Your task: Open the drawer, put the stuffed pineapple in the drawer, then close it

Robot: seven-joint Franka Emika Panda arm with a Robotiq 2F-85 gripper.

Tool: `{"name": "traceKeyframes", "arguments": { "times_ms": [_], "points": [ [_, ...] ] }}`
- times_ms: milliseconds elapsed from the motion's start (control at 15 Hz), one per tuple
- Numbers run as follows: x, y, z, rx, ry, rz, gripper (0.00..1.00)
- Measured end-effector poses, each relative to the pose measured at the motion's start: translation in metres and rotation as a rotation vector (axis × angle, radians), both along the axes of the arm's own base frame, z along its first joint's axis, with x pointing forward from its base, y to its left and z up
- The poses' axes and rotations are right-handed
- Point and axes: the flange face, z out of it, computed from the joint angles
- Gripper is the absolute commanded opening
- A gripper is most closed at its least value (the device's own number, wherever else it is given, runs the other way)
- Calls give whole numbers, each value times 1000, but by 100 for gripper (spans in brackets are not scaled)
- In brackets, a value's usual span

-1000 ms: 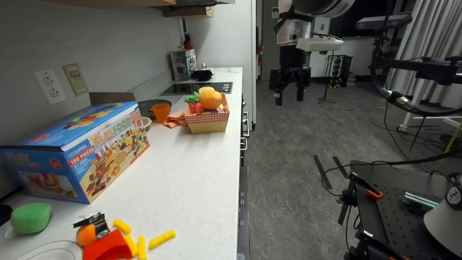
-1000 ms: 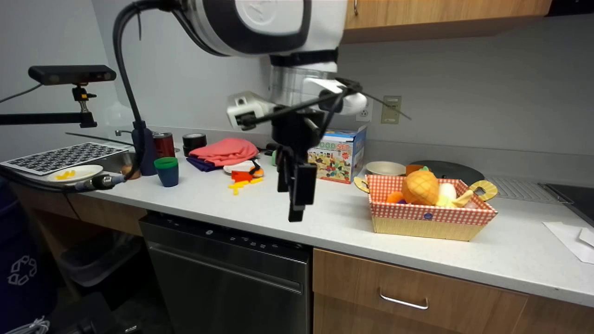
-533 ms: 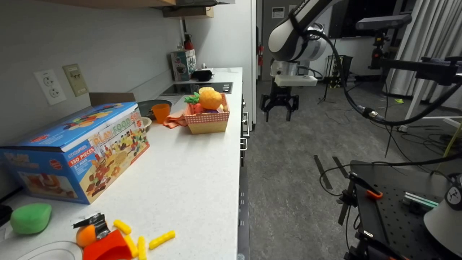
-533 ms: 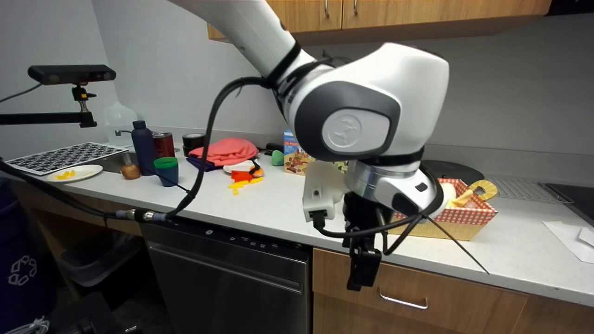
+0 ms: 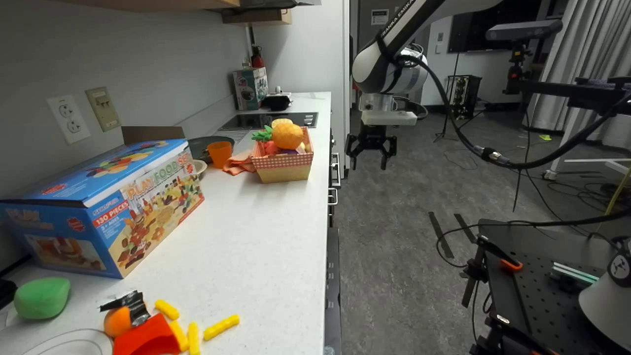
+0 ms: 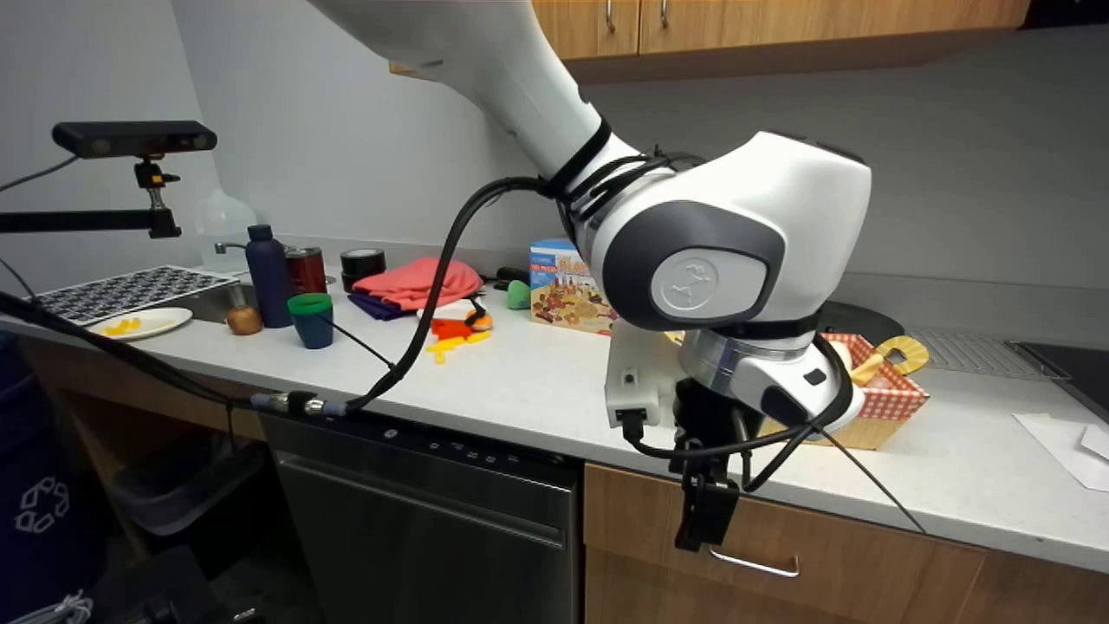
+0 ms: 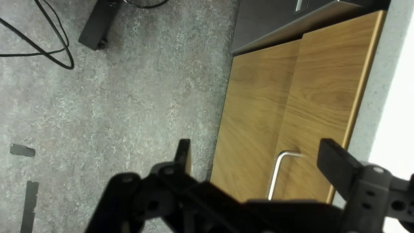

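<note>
Grey walls (image 6: 346, 156) rise behind a long white desk (image 6: 511, 381), with wooden cabinets (image 6: 780, 35) at one o'clock in an exterior view. From the left there, a plate (image 6: 169, 319) of yellow pieces (image 6: 122, 327) lies at nine o'clock, then a dark blue bottle (image 6: 269, 282) and a green-and-blue cup (image 6: 313, 325). Pink cloth (image 6: 433, 282) is at two o'clock from the cup, yellow toy sticks (image 6: 444, 344) at five o'clock from the cloth, and a play-food box (image 6: 563, 299) at three. A dishwasher (image 6: 424, 520) fills seven o'clock.

Next comes the arm (image 6: 719, 251), shifted toward four o'clock in the last half second. Its claw (image 5: 368, 163) has slid toward nine o'clock, the desk side, in an exterior view and is spread wide; in the wrist view the metal handle (image 7: 275, 174) shows between the fingers (image 7: 336, 161), though whether anything touches I cannot tell. The drawer (image 6: 849, 555), closed, takes four o'clock. Farther right, at half past three, stands the checked basket (image 6: 892, 407). A second ago the stuffed pineapple (image 5: 288, 135) showed there; now the arm blocks it. Seen at eleven o'clock in an exterior view, it sits in that basket among other toy foods (image 5: 270, 148), unmoved, its green leaves (image 5: 262, 134) pointing to nine. Loose white papers (image 6: 1057, 451) lie beyond, near the dark cooktop (image 6: 1074, 368).
</note>
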Motion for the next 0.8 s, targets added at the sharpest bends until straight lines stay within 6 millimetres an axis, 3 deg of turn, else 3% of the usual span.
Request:
{"name": "traceKeyframes", "arguments": {
  "times_ms": [133,533,800],
  "points": [
    [2,-7,-15,-24,-5,-36,100],
    [10,-53,-89,-95,-33,-154,100],
    [27,-73,-117,-117,-62,-177,100]
  ]
}}
